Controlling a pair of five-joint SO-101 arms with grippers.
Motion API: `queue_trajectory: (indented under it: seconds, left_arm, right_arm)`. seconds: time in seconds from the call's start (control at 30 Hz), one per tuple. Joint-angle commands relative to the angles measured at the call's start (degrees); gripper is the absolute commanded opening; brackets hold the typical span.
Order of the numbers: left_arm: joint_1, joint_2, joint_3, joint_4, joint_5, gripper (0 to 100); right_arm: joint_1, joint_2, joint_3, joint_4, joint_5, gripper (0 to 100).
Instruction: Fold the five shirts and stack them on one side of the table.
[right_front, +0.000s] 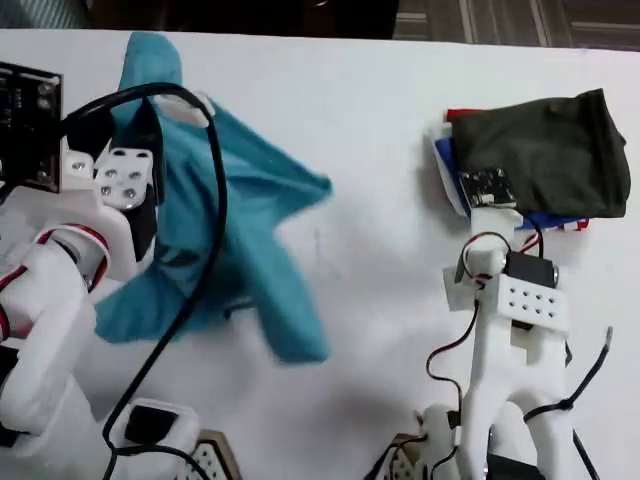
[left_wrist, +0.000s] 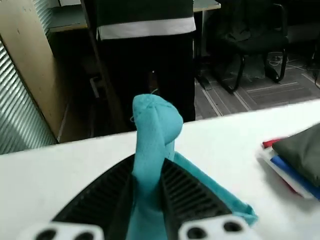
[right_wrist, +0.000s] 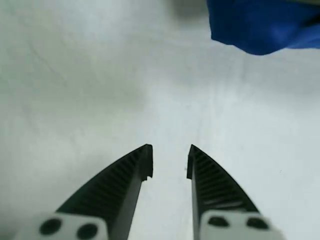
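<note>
While left gripper (left_wrist: 149, 165) clamps teal shirt (right_front: 250, 190), seemingly lifted — right gripper (right_wrist: 169, 150) parted.

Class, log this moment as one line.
left gripper: shut on teal shirt | right gripper: open, empty | folded stack: dark shirt on top

I'm looking across a plain white counter (right_front: 380, 120) to its far edge. Beyond it the floor (left_wrist: 260, 95) is laid in grey carpet tiles. A black office chair (left_wrist: 250, 40) stands there with some loose cables (left_wrist: 277, 60) near its legs. A light wooden panel (left_wrist: 30, 70) rises at one side, and a ribbed, slatted surface (left_wrist: 15, 125) sits just beside it. The room behind is dim.
</note>
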Motion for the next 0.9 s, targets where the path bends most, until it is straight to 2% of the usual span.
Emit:
queue_trajectory:
  seconds: [0.0,0.13,0.33,0.43,0.53,0.63,0.77,0.87]
  left_arm:
    - [0.4,0.0,9.5,-0.1,-2.2,3]
    - [-5.5,-0.4,30.0,-4.7,-5.5,3]
    - [-21.8,-0.4,55.4,-23.6,-5.9,3]
    - [-27.3,-0.2,64.7,-32.2,-10.7,3]
    - [-31.9,-0.2,72.3,-39.0,-15.1,3]
    - [-37.4,-0.4,77.4,-44.0,-16.6,3]
    - [-44.1,-0.2,79.8,-45.6,-16.4,3]
    - [-46.3,-0.2,80.7,-46.0,-16.4,3]
  right_arm:
    - [-0.9,-0.3,-0.6,-1.1,0.1,12.3]
    - [-4.3,-0.3,-0.6,-1.3,0.2,12.3]
    - [-15.9,-0.2,-0.6,-1.5,0.4,12.4]
    - [-24.5,0.2,-0.4,-2.2,0.3,12.4]
    - [-32.4,0.2,-0.6,-4.4,0.4,12.4]
    - [-40.6,0.3,-0.6,-6.1,0.1,14.0]
    - [-49.6,0.3,-0.6,-6.0,-1.2,21.2]
    - [-55.5,0.3,-0.7,-6.4,-3.8,18.0]
